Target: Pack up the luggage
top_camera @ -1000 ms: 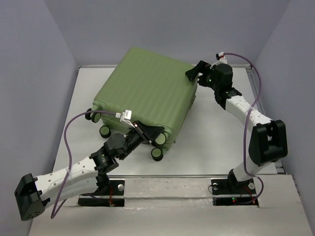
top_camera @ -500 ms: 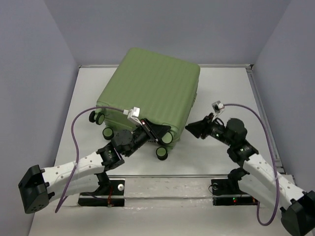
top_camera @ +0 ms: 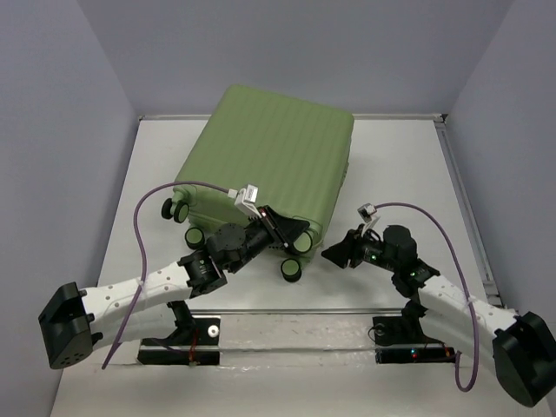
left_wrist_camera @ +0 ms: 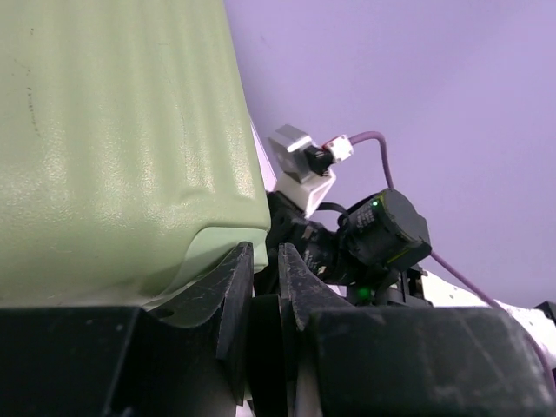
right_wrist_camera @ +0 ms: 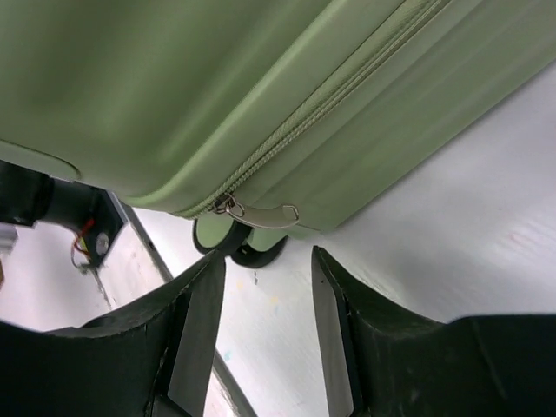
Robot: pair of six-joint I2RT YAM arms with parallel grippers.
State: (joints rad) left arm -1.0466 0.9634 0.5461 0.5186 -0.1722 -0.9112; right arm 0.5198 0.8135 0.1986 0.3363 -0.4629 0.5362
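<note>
– Fingers first: how do the two pairs stand?

– Left fingers [left_wrist_camera: 228,291], black and wedge-shaped, are drawn close, with only a thin slit between them. Their tips sit right at the rounded lower corner of the luggage [top_camera: 269,156]. Whether anything is pinched in that slit I cannot tell. Right fingers [right_wrist_camera: 195,321] stand apart with a clear gap and hold nothing.

– What is in front of the right pair?

– Straight ahead is a zipper pull [right_wrist_camera: 261,213], a small silver tab hanging from the zip line that runs along the side of the luggage. It lies just beyond the gap and touches neither finger. One wheel [right_wrist_camera: 228,236] shows just behind it, under the shell.

– And where is the luggage itself?

– It lies flat and closed on the white tabletop [top_camera: 391,174], with its ribbed light-green shell facing up. It is turned at an angle: one end is near the back wall, and the wheeled end faces the arm bases. Four black wheels with green hubs show along that near end.

– How are the arms placed around it?

– From above, the left arm [top_camera: 148,287] reaches in from the lower left to the near right corner, among the wheels. The right arm [top_camera: 443,295] lies low on the right, and its fingers point left at that same corner, near the shell. A purple cable [top_camera: 143,226] arches over the left arm, and a second one loops over the right arm.
</note>
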